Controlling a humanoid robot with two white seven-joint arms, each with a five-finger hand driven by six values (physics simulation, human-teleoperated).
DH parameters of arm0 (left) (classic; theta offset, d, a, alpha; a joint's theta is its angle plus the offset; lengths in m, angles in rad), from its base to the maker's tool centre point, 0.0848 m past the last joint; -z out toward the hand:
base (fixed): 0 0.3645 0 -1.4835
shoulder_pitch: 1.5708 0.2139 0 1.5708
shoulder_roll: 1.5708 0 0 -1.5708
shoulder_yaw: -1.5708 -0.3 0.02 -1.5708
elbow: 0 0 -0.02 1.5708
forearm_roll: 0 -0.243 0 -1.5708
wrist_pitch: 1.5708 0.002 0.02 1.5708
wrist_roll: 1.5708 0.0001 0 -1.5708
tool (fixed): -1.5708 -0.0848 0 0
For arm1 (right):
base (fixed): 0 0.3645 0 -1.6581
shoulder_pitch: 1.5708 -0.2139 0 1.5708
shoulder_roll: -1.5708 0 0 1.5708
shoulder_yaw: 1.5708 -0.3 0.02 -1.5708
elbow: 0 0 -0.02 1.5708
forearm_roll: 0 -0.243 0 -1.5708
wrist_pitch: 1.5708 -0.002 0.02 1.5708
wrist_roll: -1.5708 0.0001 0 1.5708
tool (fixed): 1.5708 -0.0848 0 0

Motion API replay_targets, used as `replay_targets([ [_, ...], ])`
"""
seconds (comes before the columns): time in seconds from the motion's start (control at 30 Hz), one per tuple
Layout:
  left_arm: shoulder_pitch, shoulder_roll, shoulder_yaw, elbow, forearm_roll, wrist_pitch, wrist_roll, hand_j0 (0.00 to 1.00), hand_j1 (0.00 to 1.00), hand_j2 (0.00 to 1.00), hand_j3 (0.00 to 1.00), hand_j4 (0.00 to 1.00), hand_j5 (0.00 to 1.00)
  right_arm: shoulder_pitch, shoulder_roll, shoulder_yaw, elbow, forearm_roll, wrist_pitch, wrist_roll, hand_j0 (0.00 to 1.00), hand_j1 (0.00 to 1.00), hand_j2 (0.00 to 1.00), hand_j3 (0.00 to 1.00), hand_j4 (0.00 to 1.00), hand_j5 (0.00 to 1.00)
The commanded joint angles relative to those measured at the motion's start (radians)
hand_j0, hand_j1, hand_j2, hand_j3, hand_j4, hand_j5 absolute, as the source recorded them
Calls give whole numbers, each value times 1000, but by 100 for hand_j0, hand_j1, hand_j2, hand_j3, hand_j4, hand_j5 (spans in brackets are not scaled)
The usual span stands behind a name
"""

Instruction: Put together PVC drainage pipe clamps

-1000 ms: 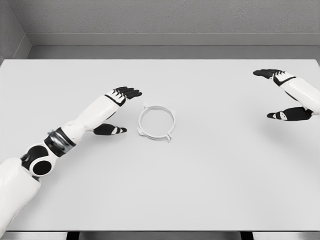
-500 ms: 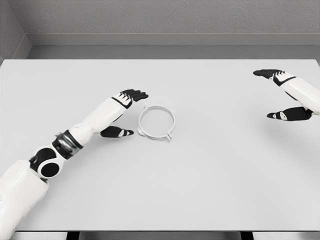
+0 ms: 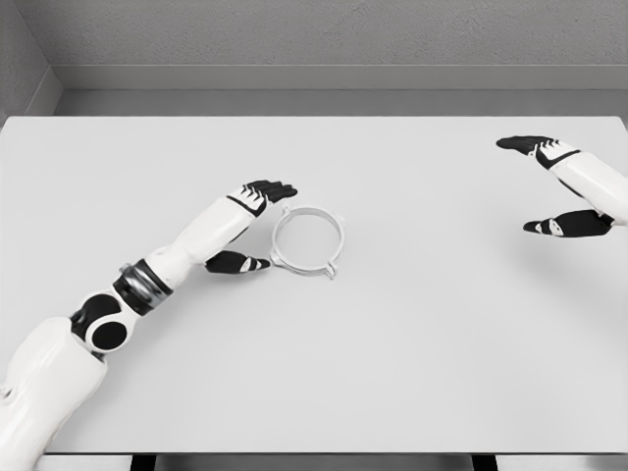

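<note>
Clamp ring flat on white table, frame centre-left. Left hand just beside, fingers spread, empty. Straddle rim w/ thumb + fingers, pinch evenly. Right hand far right, spread, empty.

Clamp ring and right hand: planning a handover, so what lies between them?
Nothing: the head view shows only bare table between the clamp ring and the open right hand.

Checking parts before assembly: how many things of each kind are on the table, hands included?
Pipe clamp ring: 1
Robot hands: 2, the left hand open beside the ring, the right hand open at far right
Total: 3, on the white table
</note>
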Motion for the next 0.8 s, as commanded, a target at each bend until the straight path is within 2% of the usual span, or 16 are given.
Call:
replay_targets([
  [0.0, 0, -6, 0, 13, 6, 0, 0, 100, 100, 100, 100, 100, 100, 0, 0, 1, -2, -9, 3, -1, 100, 100, 100, 100, 100, 100],
  [0.77, -8, -38, -7, 48, 4, 2, -3, 100, 100, 100, 100, 100, 100, -2, 0, 1, -1, -8, 3, -1, 100, 100, 100, 100, 100, 100],
])
